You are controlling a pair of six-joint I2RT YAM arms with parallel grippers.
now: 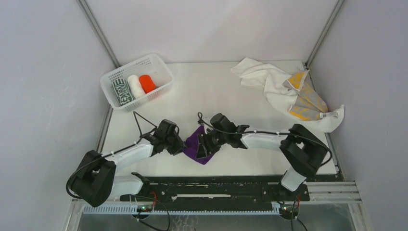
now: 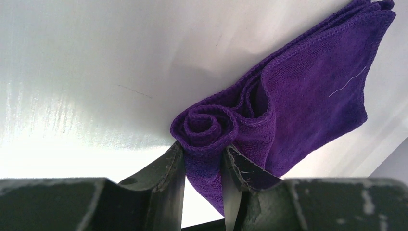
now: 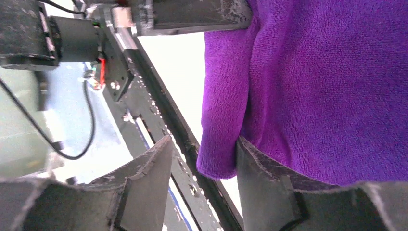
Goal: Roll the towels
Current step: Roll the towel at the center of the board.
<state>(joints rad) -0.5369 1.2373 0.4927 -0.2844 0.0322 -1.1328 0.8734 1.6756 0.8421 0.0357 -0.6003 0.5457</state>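
purple towel (image 1: 196, 147) sits between both tools over the near tabletop (image 1: 231, 101), part rolled. left tool (image 2: 203, 150) clamps the coiled end; right tool (image 3: 203, 142) stands apart around the loose hem. advise: pinch coil tight, turn evenly, feed cloth flat.

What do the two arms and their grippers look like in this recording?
The left arm and right arm: white link shells, bulky black joints, thin black cables looping off. The left gripper and right gripper: black, two flat tapered fingers with scuffed, chipped edges. No legible markings.
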